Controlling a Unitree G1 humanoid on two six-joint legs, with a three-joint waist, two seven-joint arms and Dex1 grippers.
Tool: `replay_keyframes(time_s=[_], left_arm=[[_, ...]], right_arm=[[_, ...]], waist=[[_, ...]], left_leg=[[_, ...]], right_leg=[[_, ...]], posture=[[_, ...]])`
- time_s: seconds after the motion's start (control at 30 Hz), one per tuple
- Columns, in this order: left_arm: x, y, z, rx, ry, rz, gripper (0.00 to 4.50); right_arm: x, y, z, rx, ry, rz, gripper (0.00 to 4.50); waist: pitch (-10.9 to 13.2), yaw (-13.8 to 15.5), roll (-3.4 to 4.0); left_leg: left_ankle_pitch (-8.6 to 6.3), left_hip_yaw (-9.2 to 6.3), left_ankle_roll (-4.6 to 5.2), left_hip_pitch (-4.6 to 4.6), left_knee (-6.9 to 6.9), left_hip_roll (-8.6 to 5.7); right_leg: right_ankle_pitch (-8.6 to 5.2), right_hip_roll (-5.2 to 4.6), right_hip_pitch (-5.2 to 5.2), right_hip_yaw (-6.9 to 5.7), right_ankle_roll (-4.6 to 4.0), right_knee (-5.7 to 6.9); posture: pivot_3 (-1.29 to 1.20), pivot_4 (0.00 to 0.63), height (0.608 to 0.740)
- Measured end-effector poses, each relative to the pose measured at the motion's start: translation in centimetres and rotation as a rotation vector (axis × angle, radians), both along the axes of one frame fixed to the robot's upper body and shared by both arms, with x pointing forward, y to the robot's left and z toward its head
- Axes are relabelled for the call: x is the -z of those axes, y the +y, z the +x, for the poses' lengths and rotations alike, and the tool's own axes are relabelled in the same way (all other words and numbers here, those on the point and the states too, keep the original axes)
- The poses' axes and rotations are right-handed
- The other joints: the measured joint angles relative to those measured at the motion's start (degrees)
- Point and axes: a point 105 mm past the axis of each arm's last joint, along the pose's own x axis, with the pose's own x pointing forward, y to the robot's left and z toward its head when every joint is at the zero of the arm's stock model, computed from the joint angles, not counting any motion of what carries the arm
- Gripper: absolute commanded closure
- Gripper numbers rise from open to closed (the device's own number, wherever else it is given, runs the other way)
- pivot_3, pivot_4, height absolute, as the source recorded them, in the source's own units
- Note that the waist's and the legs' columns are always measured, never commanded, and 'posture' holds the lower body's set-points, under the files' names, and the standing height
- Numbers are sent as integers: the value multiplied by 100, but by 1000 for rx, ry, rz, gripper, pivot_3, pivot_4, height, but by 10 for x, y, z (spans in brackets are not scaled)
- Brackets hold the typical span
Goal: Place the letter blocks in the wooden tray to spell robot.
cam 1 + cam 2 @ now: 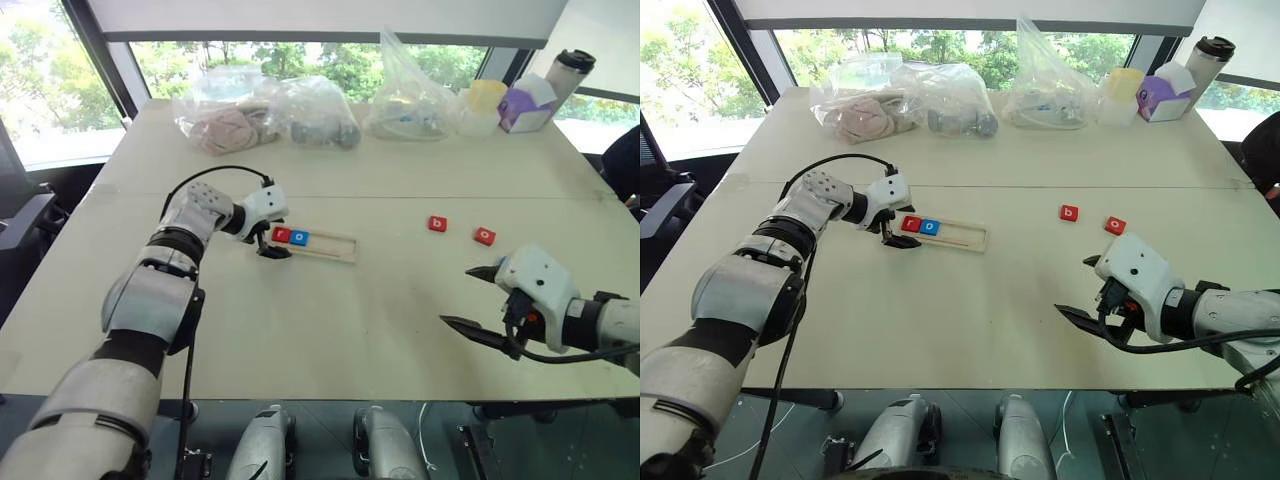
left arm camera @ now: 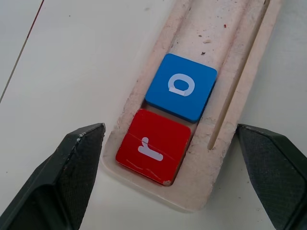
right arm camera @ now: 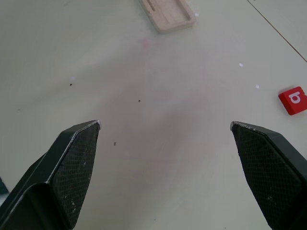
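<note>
Pale wood tray [image 1: 325, 243] lies left of centre with a red r block [image 2: 154, 146] and a blue o block [image 2: 181, 86] at its left end, and the left gripper [image 1: 272, 250] straddles that end, fingers apart and holding nothing. To seat them well, I judge it should nudge gently so r stays snug. Further right, the red b block [image 1: 437, 224] and red o block [image 1: 485, 236] wait loose, near the right gripper [image 1: 478, 297], spread wide and empty.
</note>
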Motion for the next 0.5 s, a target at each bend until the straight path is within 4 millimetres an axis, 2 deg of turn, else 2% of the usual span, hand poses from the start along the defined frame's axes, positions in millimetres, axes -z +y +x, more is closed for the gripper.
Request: replay_keyframes(time_s=[0.07, 0.1, 0.37, 0.5], left_arm=[[2, -1, 0, 0, -1, 11, 1868], [2, -1, 0, -1, 1, 19, 1956], [3, 0, -2, -3, 39, 27, 1957], [2, 1, -10, 59, 80, 29, 1957]], right_arm=[[-1, 0, -3, 9, -1, -5, 0], [-2, -1, -5, 12, 0, -6, 0], [-5, -4, -7, 37, -3, -10, 0], [-7, -1, -4, 29, -19, -7, 0]], waist=[[-1, -3, -3], [-3, -12, -4], [-33, -22, 0], [-34, -16, 1]], left_leg=[[0, 0, 0, 7, 0, 2], [0, 0, -1, 9, 0, 2], [-4, 6, 4, 12, -2, 5], [-10, 10, 12, 11, -4, 5]], right_leg=[[2, 0, 6, 0, -5, 1], [2, 0, 6, 1, -5, 1], [1, 0, 6, 2, -6, -2], [0, -2, 4, 1, -6, -7]], posture=[[0, 150, 740], [0, 150, 740], [0, 150, 740], [0, 150, 740]])
